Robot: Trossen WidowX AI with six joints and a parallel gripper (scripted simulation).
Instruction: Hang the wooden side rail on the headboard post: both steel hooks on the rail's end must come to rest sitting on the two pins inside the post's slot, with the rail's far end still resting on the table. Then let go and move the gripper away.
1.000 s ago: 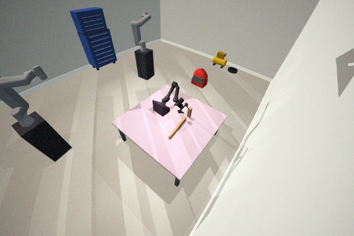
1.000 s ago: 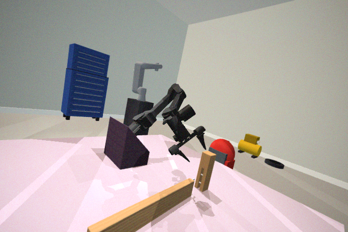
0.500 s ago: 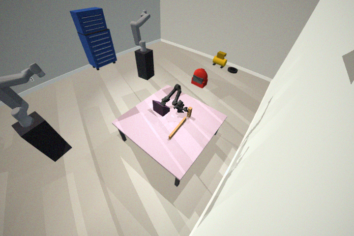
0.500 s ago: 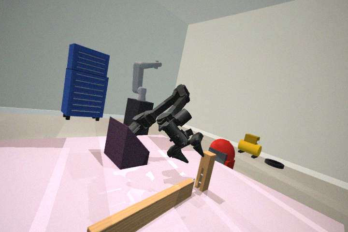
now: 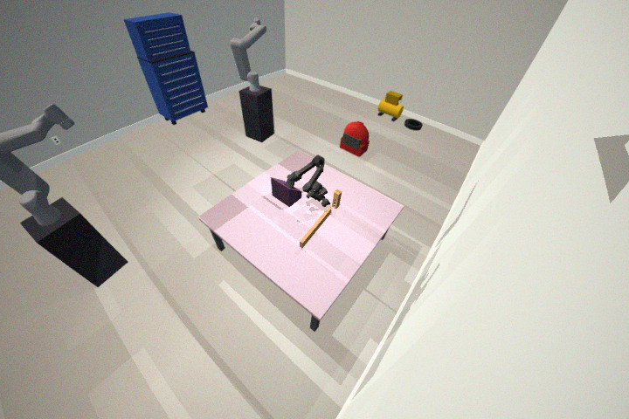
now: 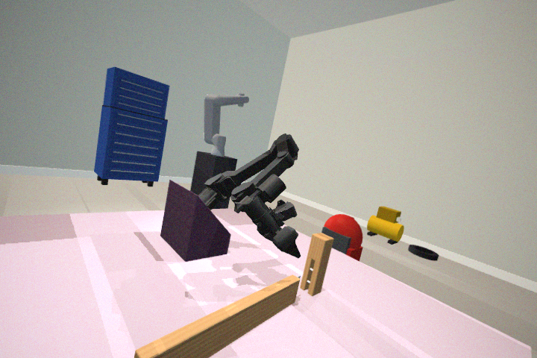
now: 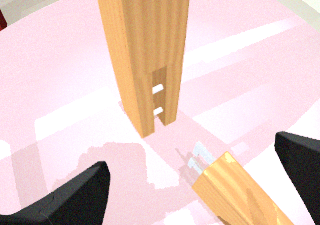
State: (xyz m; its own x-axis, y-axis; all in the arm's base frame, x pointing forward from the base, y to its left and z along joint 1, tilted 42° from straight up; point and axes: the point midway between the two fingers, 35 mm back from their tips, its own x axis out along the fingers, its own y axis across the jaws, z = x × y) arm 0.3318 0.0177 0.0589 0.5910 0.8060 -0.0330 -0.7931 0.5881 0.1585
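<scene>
The wooden rail [image 5: 315,228] [image 6: 222,323] [image 7: 240,195] lies on the pink table [image 5: 275,262]. The two pale steel hooks [image 7: 202,150] on its near end point towards the foot of the post, outside the slot. The headboard post [image 5: 337,198] [image 6: 318,257] [image 7: 150,35] stands upright; two light pins, an upper pin [image 7: 158,89] and a lower pin [image 7: 158,111], cross its slot. My gripper [image 7: 194,157] is open and empty. Its fingers are above the table, beside the post and above the rail's hooked end; in the wrist view they flank that end.
A dark purple wedge-shaped block [image 5: 286,192] [image 6: 193,227] stands at the arm's base. Beyond the table are a red helmet-like object [image 5: 355,138] [image 6: 343,232], a yellow compressor [image 5: 390,106] [image 6: 385,225], a blue cabinet [image 5: 171,73] [image 6: 132,126] and grey arms on black pedestals.
</scene>
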